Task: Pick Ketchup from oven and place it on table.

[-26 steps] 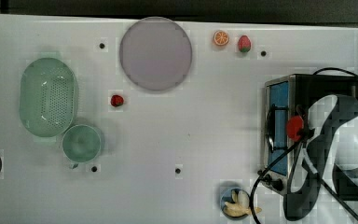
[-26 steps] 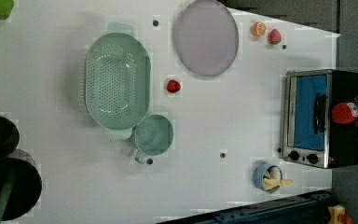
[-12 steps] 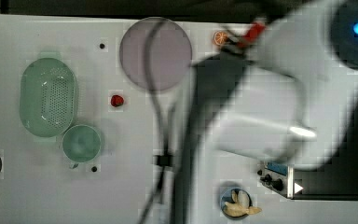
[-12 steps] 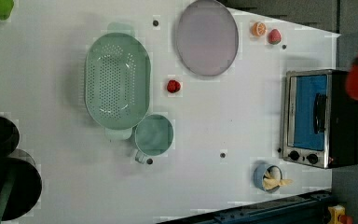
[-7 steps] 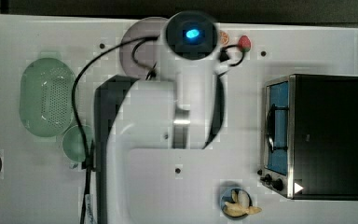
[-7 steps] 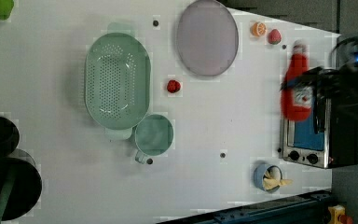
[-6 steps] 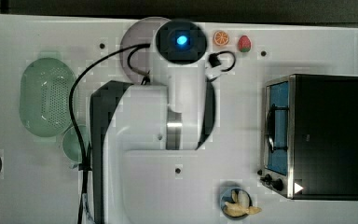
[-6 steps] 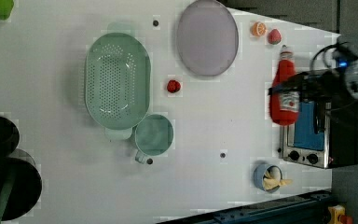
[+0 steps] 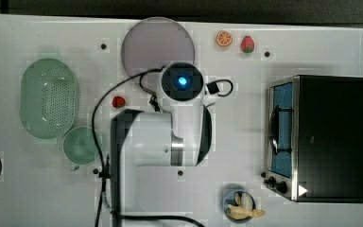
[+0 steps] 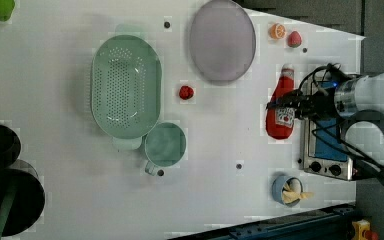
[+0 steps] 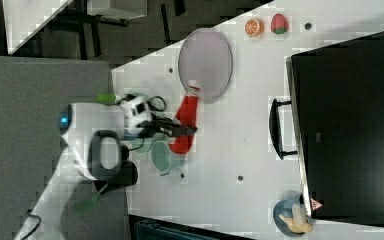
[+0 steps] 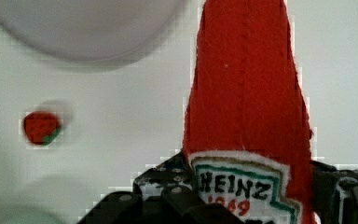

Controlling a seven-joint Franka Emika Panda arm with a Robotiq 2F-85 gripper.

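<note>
**Above the tabletop: ketchup carried clear of the oven**

Across the left view, from left to right, the scene is laid out as follows. At the left of centre a green colander (image 10: 125, 85) and a green cup (image 10: 165, 144) are set on the white tabletop (image 10: 55, 200), with a small strawberry (image 10: 186, 92) just beyond them and a pale purple plate (image 10: 222, 40) at the top centre. Right of centre the ketchup (image 10: 281, 105) is seen, its white cap towards the top of the frame. It is clamped at the label by the claw (image 10: 282, 105), whose black fingers are closed on the bottle's sides. At the right edge the oven (image 10: 327, 150) is partly covered by the arm.

The carry step is judged to be in hand: the bottle is out of the oven and is held over bare tabletop, between the plate and the oven. It is not yet touching the surface.

For the next move, a lowering onto the open white patch is called for, clear of the plate and the strawberry, and then a widening of the claw once the bottle is supported.
</note>
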